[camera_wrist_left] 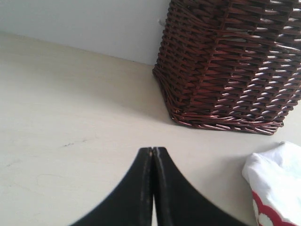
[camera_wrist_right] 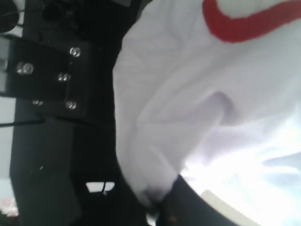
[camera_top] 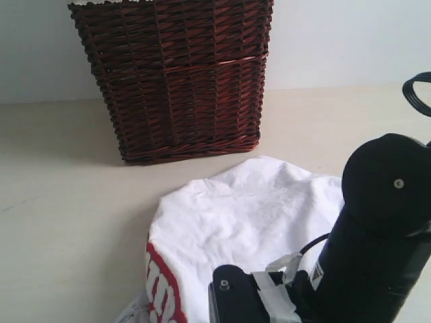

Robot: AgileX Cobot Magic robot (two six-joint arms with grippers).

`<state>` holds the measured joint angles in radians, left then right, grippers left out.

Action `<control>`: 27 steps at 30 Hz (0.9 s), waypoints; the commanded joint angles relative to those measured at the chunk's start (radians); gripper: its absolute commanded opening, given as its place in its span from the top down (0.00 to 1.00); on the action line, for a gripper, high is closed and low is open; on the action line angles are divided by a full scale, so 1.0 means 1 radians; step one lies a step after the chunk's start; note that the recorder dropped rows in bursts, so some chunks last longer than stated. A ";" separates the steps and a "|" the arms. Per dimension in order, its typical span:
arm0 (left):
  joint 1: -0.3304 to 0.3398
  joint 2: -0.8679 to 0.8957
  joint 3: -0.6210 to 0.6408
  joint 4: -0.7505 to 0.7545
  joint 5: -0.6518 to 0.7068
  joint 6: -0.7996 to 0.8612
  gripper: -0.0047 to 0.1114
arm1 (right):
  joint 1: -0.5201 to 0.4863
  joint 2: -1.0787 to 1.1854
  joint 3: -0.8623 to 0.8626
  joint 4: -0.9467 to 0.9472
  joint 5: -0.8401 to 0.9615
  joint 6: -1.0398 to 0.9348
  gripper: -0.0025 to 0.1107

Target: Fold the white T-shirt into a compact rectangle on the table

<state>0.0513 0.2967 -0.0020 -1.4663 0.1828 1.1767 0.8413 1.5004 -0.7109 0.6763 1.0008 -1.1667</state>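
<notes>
The white T-shirt [camera_top: 249,215] lies crumpled on the pale beige table [camera_top: 67,202], with red-outlined letters [camera_top: 160,286] at its near left edge. In the right wrist view my right gripper [camera_wrist_right: 157,205] is shut on a bunched fold of the shirt [camera_wrist_right: 188,108], which hangs lifted from its jaws. The right arm [camera_top: 377,235] covers the shirt's near right part in the exterior view. My left gripper [camera_wrist_left: 153,153] is shut with nothing in it, well above bare table [camera_wrist_left: 70,117]. It is apart from the shirt's edge [camera_wrist_left: 277,183].
A dark wicker basket [camera_top: 178,77] stands on the table behind the shirt, close to its far edge. The same basket [camera_wrist_left: 230,61] shows in the upper right of the left wrist view ahead of the left gripper. A pale wall runs behind the table.
</notes>
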 commanded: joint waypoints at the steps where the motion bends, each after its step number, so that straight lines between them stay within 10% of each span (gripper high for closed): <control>1: -0.004 -0.007 0.002 -0.003 0.003 -0.003 0.96 | -0.003 -0.009 -0.003 -0.082 0.220 0.000 0.98; 6: -0.004 -0.007 0.002 -0.003 0.003 -0.003 0.96 | -0.003 -0.009 -0.003 -0.140 0.220 -0.005 0.94; 15: -0.004 -0.007 0.002 -0.003 0.003 -0.003 0.96 | -0.003 -0.026 -0.006 -0.239 -0.031 0.057 0.48; 27: -0.004 -0.007 0.002 -0.003 0.003 -0.003 0.96 | -0.128 -0.128 -0.006 -0.778 -0.428 0.291 0.47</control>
<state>0.0513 0.2967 -0.0020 -1.4663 0.1828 1.1767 0.7885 1.3079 -0.7125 0.0556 0.7870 -0.9360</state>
